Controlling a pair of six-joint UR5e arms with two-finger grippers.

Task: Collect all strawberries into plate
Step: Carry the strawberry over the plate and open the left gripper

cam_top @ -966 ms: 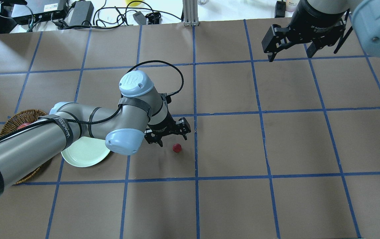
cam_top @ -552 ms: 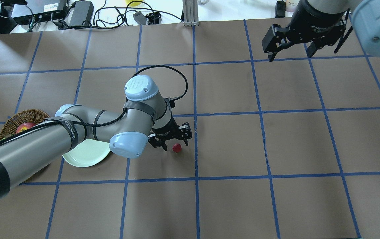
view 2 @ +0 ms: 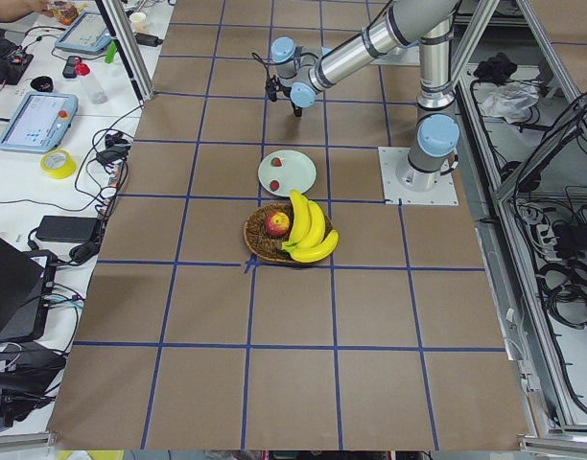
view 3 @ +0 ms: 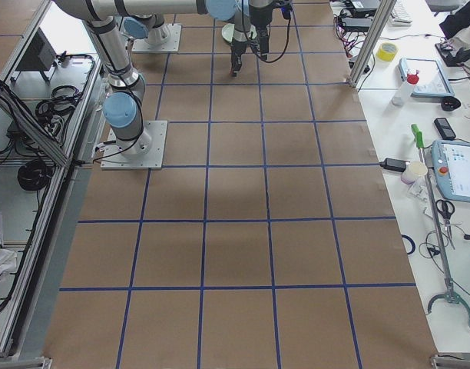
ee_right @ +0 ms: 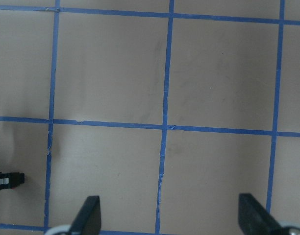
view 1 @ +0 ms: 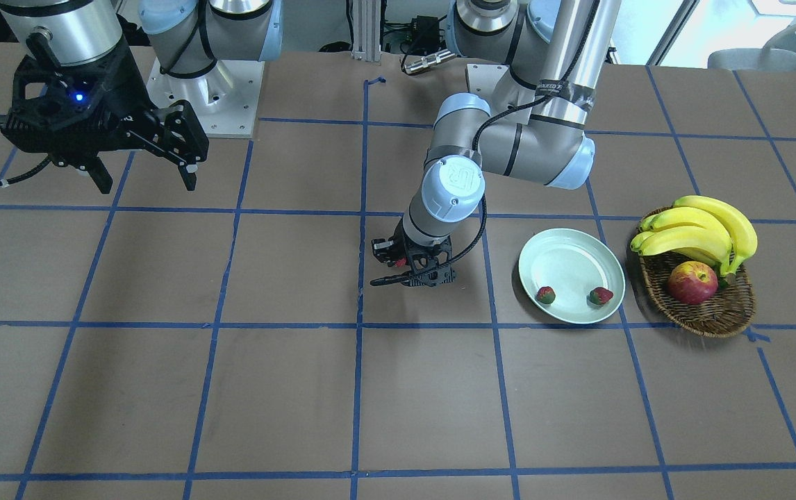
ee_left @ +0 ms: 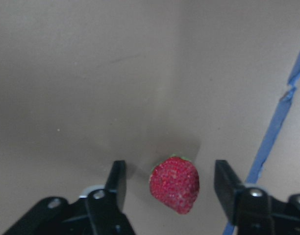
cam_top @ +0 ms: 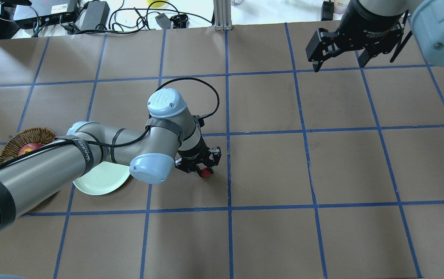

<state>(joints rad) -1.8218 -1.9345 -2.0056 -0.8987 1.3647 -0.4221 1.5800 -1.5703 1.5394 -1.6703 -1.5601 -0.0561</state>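
One strawberry lies on the brown table between the open fingers of my left gripper; it also shows in the overhead view under the left gripper. The fingers stand on both sides of it with gaps. Two more strawberries lie in the pale green plate, right of the gripper in the front view. The plate is partly hidden by my left arm overhead. My right gripper hangs open and empty high over the far right of the table.
A wicker basket with bananas and a red-yellow apple stands beside the plate. Blue tape lines run close to the strawberry. Cables and boxes lie beyond the table's far edge.
My left gripper has moved right and down toward the lone strawberry and now straddles it. The right arm has not moved.
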